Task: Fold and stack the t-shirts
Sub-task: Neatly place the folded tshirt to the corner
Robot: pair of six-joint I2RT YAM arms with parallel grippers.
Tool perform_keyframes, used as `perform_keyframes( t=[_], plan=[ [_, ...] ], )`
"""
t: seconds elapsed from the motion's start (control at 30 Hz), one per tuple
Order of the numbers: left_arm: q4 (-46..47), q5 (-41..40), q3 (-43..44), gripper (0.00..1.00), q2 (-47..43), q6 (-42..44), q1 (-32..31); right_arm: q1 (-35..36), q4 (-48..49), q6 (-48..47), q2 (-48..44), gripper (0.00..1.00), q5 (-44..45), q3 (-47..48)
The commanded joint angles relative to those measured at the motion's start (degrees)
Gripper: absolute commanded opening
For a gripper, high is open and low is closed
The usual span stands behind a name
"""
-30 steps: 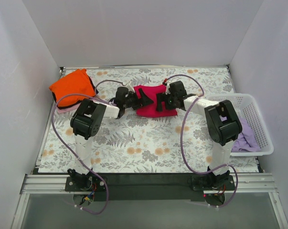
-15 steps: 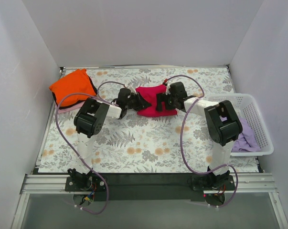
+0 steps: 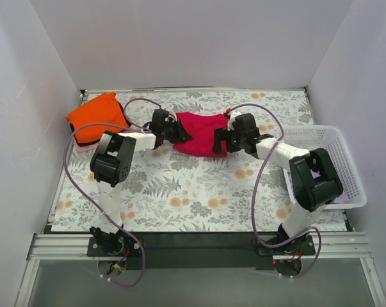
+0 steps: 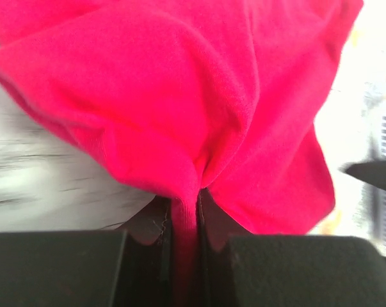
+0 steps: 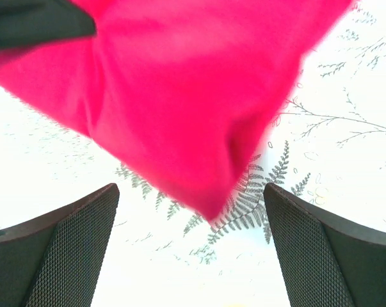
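Note:
The crimson-magenta t-shirt lies folded on the floral table at centre back. My left gripper is shut on the shirt's left edge. In the left wrist view a fold of the red cloth is pinched between the jaws of that gripper. My right gripper stands open at the shirt's right front corner. In the right wrist view that corner hangs just beyond the right gripper, between its wide-apart fingers, and touches neither. The bright orange t-shirt lies folded at the back left.
A white lattice basket stands at the right edge of the table, partly behind my right arm. White walls close in the back and both sides. The left arm's purple cable loops in front of the orange shirt.
My left gripper has shut on the crimson shirt's left edge and pulled it a little to the left. The right arm's elbow has swung right; its gripper stays open.

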Motion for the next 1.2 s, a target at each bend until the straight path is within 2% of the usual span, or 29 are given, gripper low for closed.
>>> perform_keyframes(
  t=[0.0,0.37,0.77,1.07,1.17],
  plan=[
    [-10.7,-3.8,3.1,0.00,-5.3,8.0,4.2,0.4,0.0,0.1,-3.3,0.86,-0.9,-1.1],
    [-26.1,-6.8,12.6,0.00,-7.6,17.5,12.4,0.4,1.4,-0.4,-4.2,0.86,-2.0,-3.6],
    [-34.2,-5.9,26.0,0.00,-8.1,21.0,19.0,0.3,3.1,-1.1,-4.0,0.86,-3.6,-4.6],
    [-37.4,-4.8,32.6,0.00,-7.9,21.0,25.0,0.3,4.1,-0.9,-3.2,0.86,-5.4,-4.7],
    [-40.1,-2.8,39.0,0.00,-5.4,21.0,27.0,0.3,4.4,-0.8,-3.4,0.86,-5.8,-4.8]
  ],
)
